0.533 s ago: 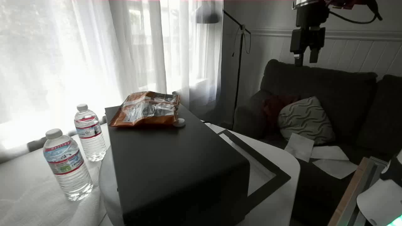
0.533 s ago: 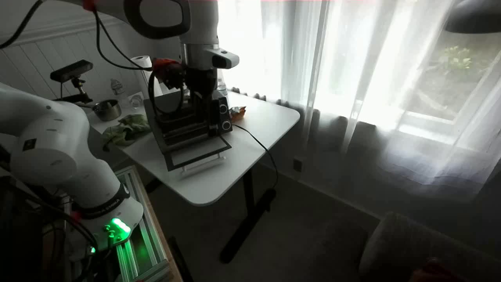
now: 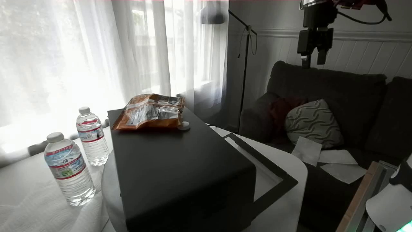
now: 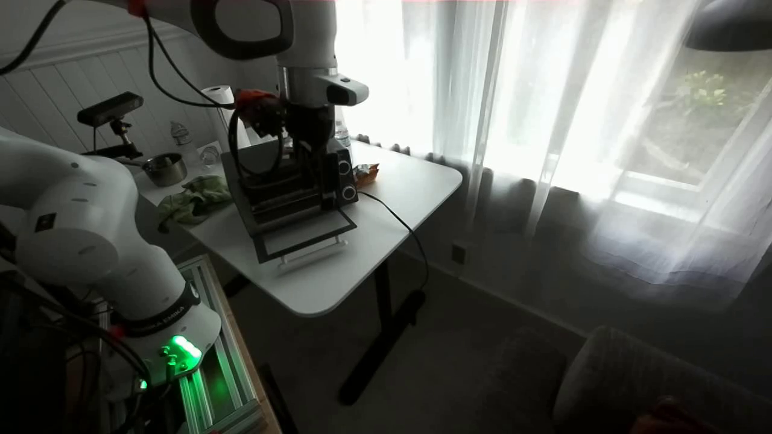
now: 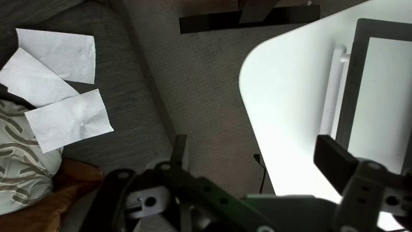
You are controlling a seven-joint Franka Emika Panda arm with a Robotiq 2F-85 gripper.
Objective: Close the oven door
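Note:
The oven [image 3: 186, 167] has a matte black top and stands on a white table; it also shows in an exterior view [image 4: 348, 194], partly behind the arm. Its door [image 3: 276, 193] is open, folded down and out in front over the table. In an exterior view the door [image 4: 309, 236] shows a dark frame, a see-through window and a pale bar handle [image 4: 313, 253]. In the wrist view the door [image 5: 354, 83] and handle [image 5: 332, 96] lie at the right. My gripper [image 5: 252, 145] is open and empty, high above the table's corner, apart from the door; it also shows in an exterior view [image 3: 313, 60].
An orange bag [image 3: 151, 112] lies on the oven top. Water bottles [image 3: 69, 170] stand beside the oven. A green cloth [image 4: 196, 199] and metal pot [image 4: 166, 169] are on the table [image 4: 313, 295]. A dark sofa [image 3: 354, 96] holds paper towels [image 5: 69, 119]. A cord [image 4: 416, 241] hangs off the table.

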